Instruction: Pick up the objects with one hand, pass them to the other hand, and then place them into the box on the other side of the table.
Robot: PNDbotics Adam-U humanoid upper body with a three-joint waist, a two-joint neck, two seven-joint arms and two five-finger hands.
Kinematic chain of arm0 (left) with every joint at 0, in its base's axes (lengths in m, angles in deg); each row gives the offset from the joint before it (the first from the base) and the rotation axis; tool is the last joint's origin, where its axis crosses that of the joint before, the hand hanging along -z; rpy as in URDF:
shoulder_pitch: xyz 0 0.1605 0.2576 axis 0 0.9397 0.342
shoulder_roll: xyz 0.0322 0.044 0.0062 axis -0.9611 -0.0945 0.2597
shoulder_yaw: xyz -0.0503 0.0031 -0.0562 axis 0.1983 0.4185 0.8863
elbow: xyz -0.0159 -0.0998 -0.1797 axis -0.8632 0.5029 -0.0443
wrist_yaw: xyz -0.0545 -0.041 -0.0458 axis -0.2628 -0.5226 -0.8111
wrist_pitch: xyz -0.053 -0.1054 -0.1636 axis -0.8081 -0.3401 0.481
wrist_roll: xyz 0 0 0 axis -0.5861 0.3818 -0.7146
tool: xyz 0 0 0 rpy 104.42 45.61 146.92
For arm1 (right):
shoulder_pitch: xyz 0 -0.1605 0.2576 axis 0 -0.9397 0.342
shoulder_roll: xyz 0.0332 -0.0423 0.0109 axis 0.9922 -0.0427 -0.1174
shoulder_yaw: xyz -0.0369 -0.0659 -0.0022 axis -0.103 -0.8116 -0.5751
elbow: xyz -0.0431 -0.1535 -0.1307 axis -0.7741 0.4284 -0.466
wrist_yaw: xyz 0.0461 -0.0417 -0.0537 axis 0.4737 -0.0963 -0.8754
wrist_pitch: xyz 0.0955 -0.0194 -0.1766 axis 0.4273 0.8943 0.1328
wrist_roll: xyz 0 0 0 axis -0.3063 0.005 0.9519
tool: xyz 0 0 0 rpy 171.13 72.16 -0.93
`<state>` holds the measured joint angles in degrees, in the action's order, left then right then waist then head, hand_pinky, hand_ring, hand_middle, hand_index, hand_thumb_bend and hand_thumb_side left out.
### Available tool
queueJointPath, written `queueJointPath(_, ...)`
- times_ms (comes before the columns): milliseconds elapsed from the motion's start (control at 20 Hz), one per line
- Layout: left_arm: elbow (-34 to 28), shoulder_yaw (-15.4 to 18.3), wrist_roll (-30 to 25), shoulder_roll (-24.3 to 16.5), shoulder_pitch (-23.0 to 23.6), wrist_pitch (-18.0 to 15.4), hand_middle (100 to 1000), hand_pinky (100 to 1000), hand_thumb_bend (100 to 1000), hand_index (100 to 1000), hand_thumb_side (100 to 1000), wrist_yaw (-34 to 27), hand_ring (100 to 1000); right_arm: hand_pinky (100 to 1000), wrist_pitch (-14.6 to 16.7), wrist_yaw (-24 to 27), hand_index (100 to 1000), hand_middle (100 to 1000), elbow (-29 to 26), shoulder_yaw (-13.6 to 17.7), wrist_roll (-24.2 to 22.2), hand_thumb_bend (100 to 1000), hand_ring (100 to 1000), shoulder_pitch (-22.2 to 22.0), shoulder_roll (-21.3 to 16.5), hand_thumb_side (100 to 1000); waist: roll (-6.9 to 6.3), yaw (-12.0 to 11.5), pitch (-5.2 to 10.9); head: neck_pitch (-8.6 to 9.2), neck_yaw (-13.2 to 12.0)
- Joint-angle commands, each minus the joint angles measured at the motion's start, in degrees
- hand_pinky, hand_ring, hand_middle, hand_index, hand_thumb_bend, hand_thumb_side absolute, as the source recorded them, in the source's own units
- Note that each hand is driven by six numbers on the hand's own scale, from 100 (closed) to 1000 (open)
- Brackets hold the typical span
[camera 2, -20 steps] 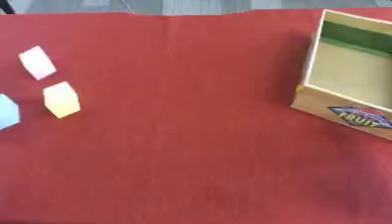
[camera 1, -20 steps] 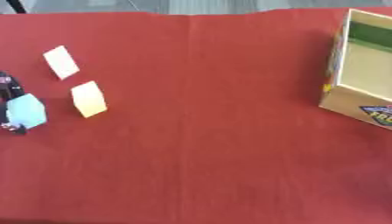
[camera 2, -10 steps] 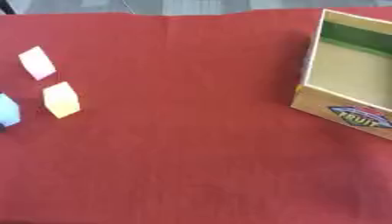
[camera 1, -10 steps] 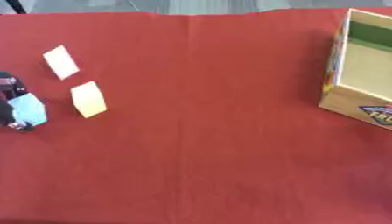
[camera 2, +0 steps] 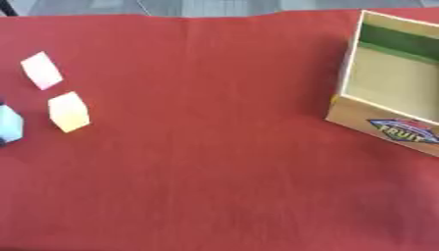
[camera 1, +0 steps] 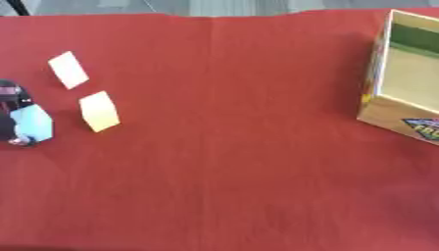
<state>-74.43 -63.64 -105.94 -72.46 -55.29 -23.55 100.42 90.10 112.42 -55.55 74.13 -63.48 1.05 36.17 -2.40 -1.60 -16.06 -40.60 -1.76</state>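
Left eye view — left hand (camera 1: 9, 105) gripping pale blue block (camera 1: 33, 123), yellow block (camera 1: 99, 111) beside, box (camera 2: 377, 117) far right.

Stereo head pair, looking steeply down.
Both views share the red cloth-covered table (camera 1: 240, 147); open cardboard box (camera 2: 390, 98) at right.

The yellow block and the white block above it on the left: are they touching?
Apart. In the left eye view a strip of bare red cloth shows between the white block and the yellow block.
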Motion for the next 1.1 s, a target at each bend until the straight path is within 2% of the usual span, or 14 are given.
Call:
queueJointPath(50, -3.0, 1.3, 0.4, -3.7, -0.2, 1.0, 574, 734, 420, 509, 100, -0.9, 692, 1000, 0.2, 0.3, 1000, 929, -1.2, 0.4, 0.1, 100, 1000, -0.1, -1.1, 506, 0.04, -0.2, 1.26, 0.52, -0.4)
queueJointPath(350, -9.3, 3.7, 3.6, -5.5, 1.7, 4.0, 562, 728, 384, 496, 100, -1.6, 681, 1000, 0.7, 0.6, 1000, 929, -1.2, 0.5, 0.3, 100, 1000, -0.4, -1.2, 501, 0.2, -0.4, 1.22, 0.82, -0.2)
queueJointPath(650, -20.2, 8.2, 10.1, -5.1, 4.1, 7.9, 527, 720, 186, 486, 100, -8.4, 652, 1000, 1.8, 1.9, 1000, 927, -1.2, 0.2, 0.3, 100, 1000, -0.2, -2.2, 486, 0.62, -0.7, 1.23, 0.78, 0.3)
queueJointPath(850, -26.9, 9.2, 14.9, -4.0, 5.7, 10.1, 510, 714, 100, 483, 100, -14.4, 637, 1000, 3.5, 3.9, 1000, 926, -1.2, -0.8, -0.5, 100, 1000, -0.1, -3.8, 470, 1.01, -0.6, 1.24, 0.94, 1.1)
queueJointPath(1100, -32.9, 8.7, 18.6, -1.7, 6.2, 11.5, 515, 718, 100, 489, 100, -17.8, 637, 1000, 5.0, 5.8, 1000, 927, -1.2, -3.2, -3.3, 100, 1000, 0.4, -6.0, 470, 1.65, -0.4, 1.04, 1.43, 2.2)
